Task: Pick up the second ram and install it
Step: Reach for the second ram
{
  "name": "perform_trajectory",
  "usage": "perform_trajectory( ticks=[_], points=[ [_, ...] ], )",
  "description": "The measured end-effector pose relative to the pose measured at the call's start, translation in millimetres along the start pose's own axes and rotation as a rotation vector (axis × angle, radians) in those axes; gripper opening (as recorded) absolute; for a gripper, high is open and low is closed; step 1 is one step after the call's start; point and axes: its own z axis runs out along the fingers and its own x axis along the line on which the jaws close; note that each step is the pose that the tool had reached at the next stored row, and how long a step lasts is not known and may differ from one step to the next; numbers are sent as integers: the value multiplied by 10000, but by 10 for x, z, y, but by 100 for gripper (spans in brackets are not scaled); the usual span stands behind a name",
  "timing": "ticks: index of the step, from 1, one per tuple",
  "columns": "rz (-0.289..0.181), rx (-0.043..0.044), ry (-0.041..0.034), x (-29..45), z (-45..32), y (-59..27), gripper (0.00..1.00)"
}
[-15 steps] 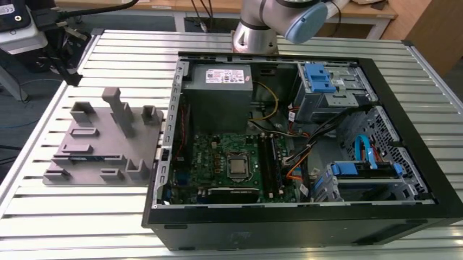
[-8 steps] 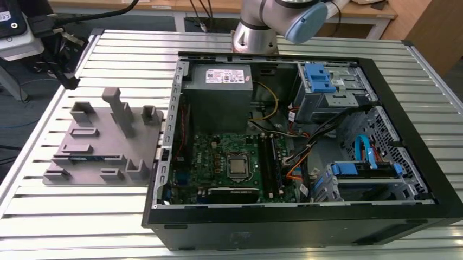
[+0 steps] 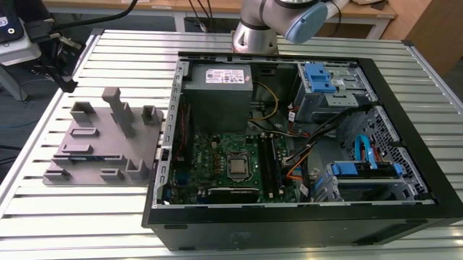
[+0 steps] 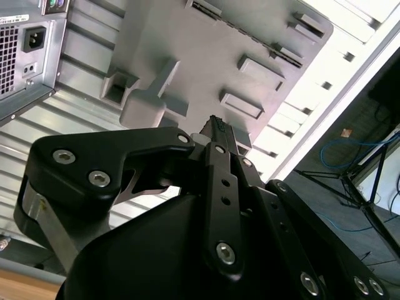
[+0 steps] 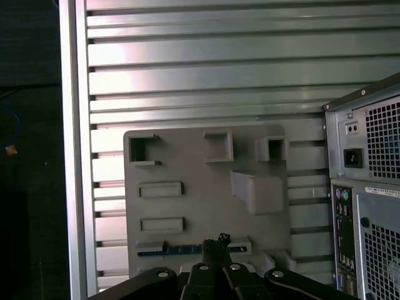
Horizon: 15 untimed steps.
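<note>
The jaws are closed on nothing, their tips pressed together, and hang well above the grey fixture block. The second ram sits in a long slot along one border of that block. In the first wrist view the jaw tips overlap its blue strip, but they are apart from it, not touching. The block lies flat on the ribbed metal counter, straight beneath the jaws. Off to one side of the jaws, just past the block, stands the open computer case — its rear panel of sockets and vents shows in both wrist views. The green motherboard lies inside that case, farther from the jaws than the ram.
</note>
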Motion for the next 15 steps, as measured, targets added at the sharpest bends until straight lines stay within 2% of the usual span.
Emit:
perform_trajectory(
  ticks=[15],
  points=[
    [0,-1,0,79,97,-32,10]
  ],
)
